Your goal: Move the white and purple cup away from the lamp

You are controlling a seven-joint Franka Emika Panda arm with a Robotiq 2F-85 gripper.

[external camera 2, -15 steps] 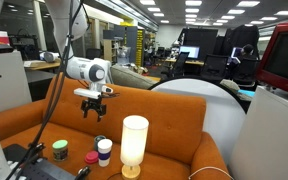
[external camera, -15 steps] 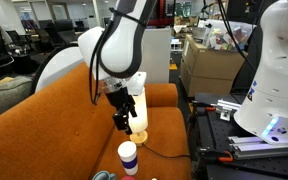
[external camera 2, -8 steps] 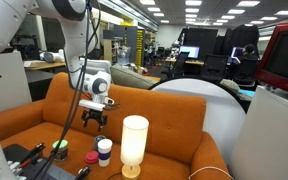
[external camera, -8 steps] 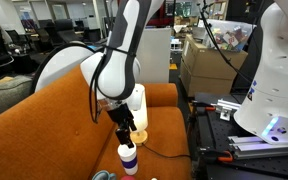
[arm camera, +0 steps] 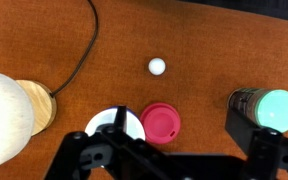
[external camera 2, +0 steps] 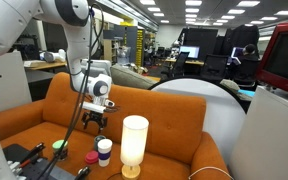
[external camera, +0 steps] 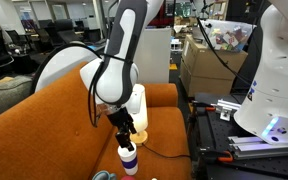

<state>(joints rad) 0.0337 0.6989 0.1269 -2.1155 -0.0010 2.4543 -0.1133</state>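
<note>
The white and purple cup (external camera: 129,159) stands on the orange couch seat, close beside the lamp (external camera 2: 134,143) with its glowing cream shade. In the wrist view I see the cup's white rim (arm camera: 116,122) from above, partly hidden under my left finger, between the lamp's tan base (arm camera: 40,104) and a pink lid. My gripper (arm camera: 169,160) is open, well above the cup (external camera 2: 104,149) and off to one side; it also shows in both exterior views (external camera: 125,135) (external camera 2: 94,121). Its fingers (arm camera: 82,152) are spread wide and hold nothing.
A pink lid (arm camera: 161,123) lies right beside the cup. A green-topped jar (arm camera: 270,108) stands near my right finger. A small white ball (arm camera: 157,67) and the lamp's dark cord (arm camera: 84,50) lie on the seat. The couch backrest (external camera 2: 154,105) rises behind.
The arm has come down and moved toward the cup; my gripper now hangs well above it and off to one side, still open. Cup and lamp have not moved.
</note>
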